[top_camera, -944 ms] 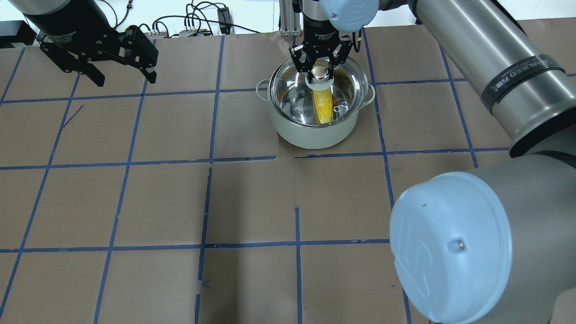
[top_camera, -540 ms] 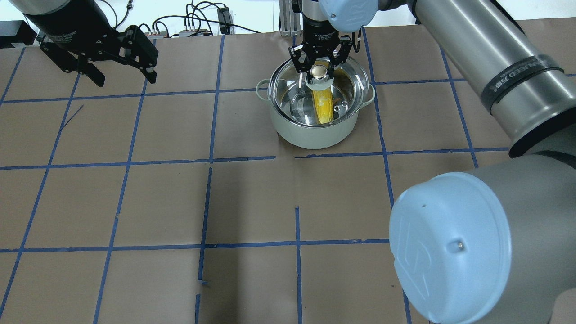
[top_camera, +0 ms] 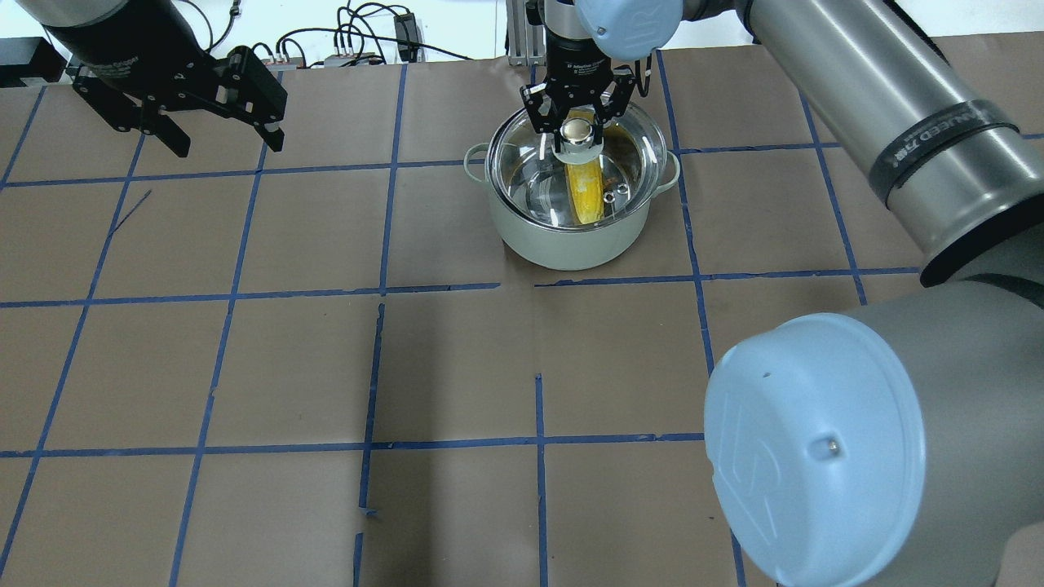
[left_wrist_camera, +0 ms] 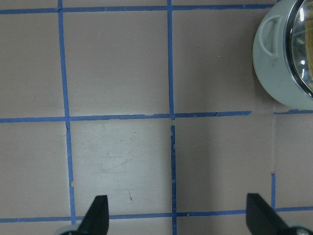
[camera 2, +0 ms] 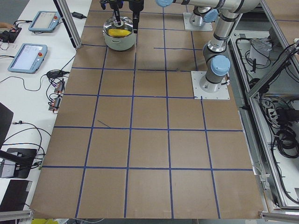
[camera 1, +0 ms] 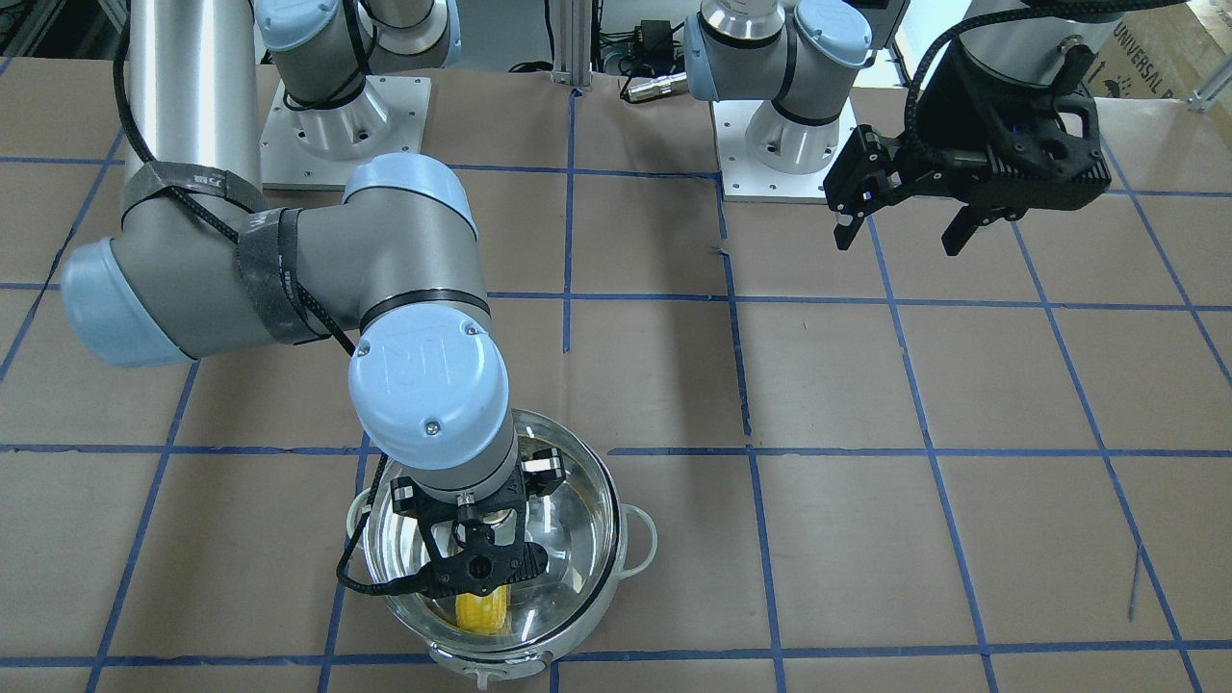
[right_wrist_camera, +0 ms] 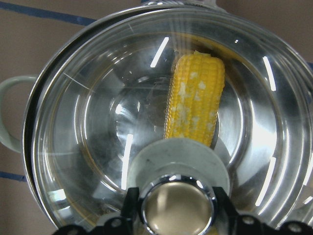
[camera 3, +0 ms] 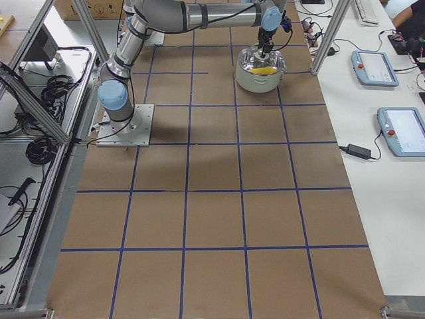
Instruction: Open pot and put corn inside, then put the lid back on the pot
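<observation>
1. While the pot (top_camera: pixel 563 240) stands near the edge of the tabletop (top_camera: pixel 457 367) across from the robot, a little right of that edge's middle, a wide run of brown, blue-taped surface lies between it and the robot's own edge.
2. The lid (top_camera: pixel 534 175) sits down on the pot's rim. The corn (top_camera: pixel 586 194) lies inside the pot, seen through the glass, with one end under the knob (right_wrist_camera: pixel 178 208).
3. The right gripper (top_camera: pixel 577 129) points straight down over the lid, its fingers (right_wrist_camera: pixel 130 205) pinching the knob from two sides.
4. The left gripper (top_camera: pixel 228 147) hangs above the far left corner with its fingers spread wide around nothing, well apart from the pot.
5. Against the view from a second ago, the right wrist has edged slightly leftward. Pot, lid, corn and left gripper keep their places.
6. Cables (top_camera: pixel 359 41) and a metal post (top_camera: pixel 515 33) lie past the far edge. The right arm's forearm (top_camera: pixel 881 106) stretches over the right half of the tabletop to reach the pot.
</observation>
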Tool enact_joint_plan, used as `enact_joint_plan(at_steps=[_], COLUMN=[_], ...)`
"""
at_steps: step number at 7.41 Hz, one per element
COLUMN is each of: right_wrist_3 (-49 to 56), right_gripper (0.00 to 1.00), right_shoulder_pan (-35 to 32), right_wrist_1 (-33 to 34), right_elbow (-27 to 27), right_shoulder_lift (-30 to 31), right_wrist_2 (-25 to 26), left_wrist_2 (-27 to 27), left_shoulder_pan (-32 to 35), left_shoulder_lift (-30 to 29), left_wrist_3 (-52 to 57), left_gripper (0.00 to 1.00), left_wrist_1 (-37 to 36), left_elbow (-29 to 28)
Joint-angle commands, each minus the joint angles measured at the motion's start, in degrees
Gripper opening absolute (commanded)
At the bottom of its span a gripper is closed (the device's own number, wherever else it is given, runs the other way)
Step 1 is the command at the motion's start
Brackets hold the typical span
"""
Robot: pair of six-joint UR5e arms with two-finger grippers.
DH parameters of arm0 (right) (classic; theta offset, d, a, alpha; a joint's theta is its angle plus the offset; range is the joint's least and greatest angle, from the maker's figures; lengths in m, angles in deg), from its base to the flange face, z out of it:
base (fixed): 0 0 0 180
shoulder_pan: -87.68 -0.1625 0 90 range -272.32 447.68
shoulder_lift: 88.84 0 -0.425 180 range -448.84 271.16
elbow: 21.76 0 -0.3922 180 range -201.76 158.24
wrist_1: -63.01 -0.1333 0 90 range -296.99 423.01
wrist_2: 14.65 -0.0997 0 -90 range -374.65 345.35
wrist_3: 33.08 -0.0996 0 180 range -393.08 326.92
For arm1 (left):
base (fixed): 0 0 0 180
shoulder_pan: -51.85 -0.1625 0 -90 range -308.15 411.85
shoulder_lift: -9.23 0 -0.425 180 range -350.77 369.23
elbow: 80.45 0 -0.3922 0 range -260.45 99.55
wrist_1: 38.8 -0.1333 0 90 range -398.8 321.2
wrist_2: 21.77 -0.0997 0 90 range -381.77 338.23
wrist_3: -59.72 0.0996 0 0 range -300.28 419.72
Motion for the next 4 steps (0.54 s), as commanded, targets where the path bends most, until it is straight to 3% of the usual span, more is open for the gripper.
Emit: enact_joint_plan(at_steps=[1, 4], right_wrist_3=[-0.47, -0.47], right_gripper=[0.52, 0.52], right_shoulder_pan=[0.0, 0.09], right_wrist_1=[0.0, 0.0], right_elbow=[-0.07, -0.07], right_shoulder_lift=[0.02, 0.11], right_wrist_2=[-0.19, -1.15], left_wrist_2=[0.02, 0.02], left_shoulder_pan=[0.0, 0.0], left_shoulder_lift=[-0.02, -0.02], left_wrist_3=[0.0, 0.0], left_gripper=[1.0, 1.0], left_wrist_1=[0.01, 0.01], left_elbow=[0.0, 0.0])
